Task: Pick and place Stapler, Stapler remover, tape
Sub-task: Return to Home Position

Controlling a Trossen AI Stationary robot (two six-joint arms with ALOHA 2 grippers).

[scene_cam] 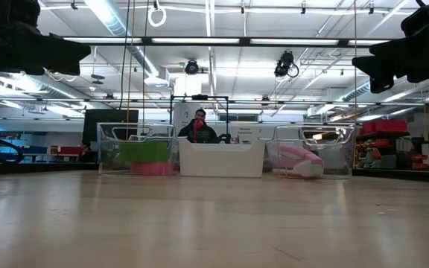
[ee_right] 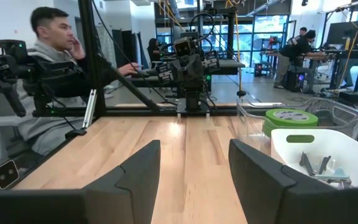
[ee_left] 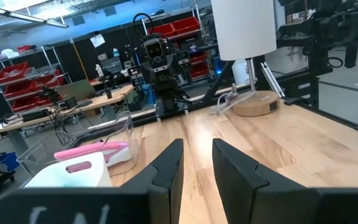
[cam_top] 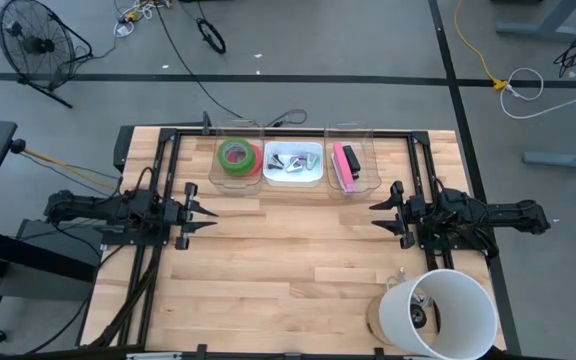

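Three bins stand in a row at the table's far edge. The left clear bin [cam_top: 215, 165] holds the tape: a green roll [cam_top: 236, 155] lying on a pinkish-red one, also seen as tape [ee_right: 291, 118]. The white middle bin [cam_top: 293, 181] holds metal staple removers [ee_right: 319, 167]. The right clear bin [cam_top: 368, 170] holds a pink stapler [cam_top: 345, 165], lying flat, which shows as stapler [ee_left: 92, 151]. My left gripper [cam_top: 212, 213] hovers level at the table's left, its fingers a narrow gap apart, empty. My right gripper [cam_top: 376, 213] hovers level at the right, open wider, empty.
A white-shaded lamp [cam_top: 438, 312] on a round wooden base stands at the near right corner. A black frame [cam_top: 288, 131] runs along the far edge and both sides of the table. People sit beyond the table's edges [ee_right: 55, 68]. The wooden middle [cam_top: 288, 250] lies bare.
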